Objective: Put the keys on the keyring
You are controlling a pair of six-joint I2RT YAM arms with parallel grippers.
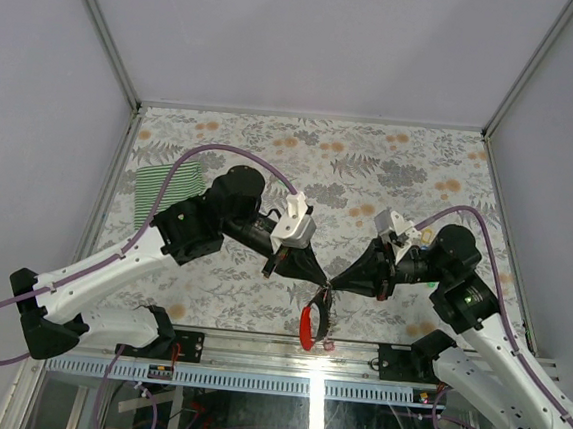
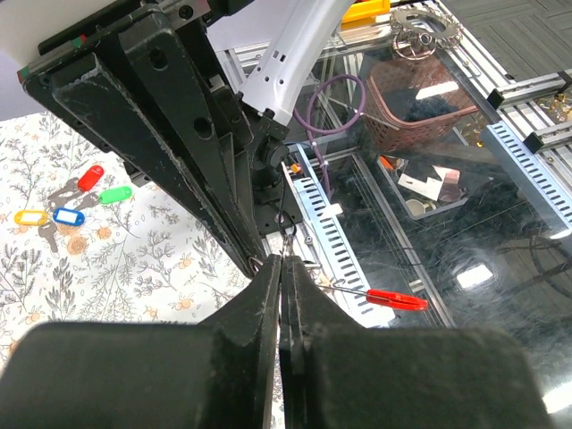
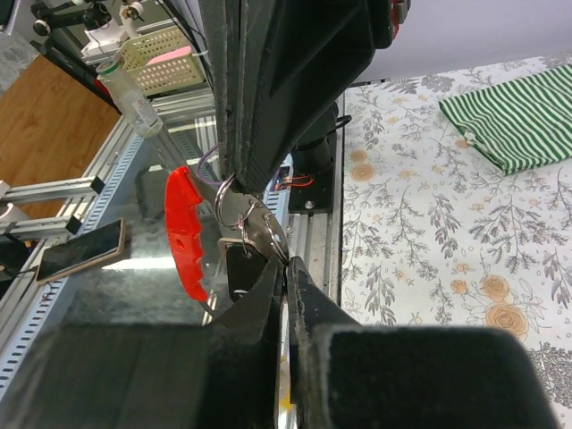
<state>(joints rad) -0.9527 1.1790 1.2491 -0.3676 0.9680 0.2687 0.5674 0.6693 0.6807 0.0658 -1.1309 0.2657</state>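
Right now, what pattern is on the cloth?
Green and white stripes on the cloth, clearest in the right wrist view.

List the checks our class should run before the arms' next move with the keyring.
1. Left gripper shut on the keyring: ok.
2. Right gripper shut: ok.
3. Right gripper truly pinching the keyring's metal part: cannot tell.
4. Keyring hanging free below both tips: ok.
5. Loose keys brought to the keyring: not ok; the keys lie on the table.
6. Striped cloth clear of both arms: ok.
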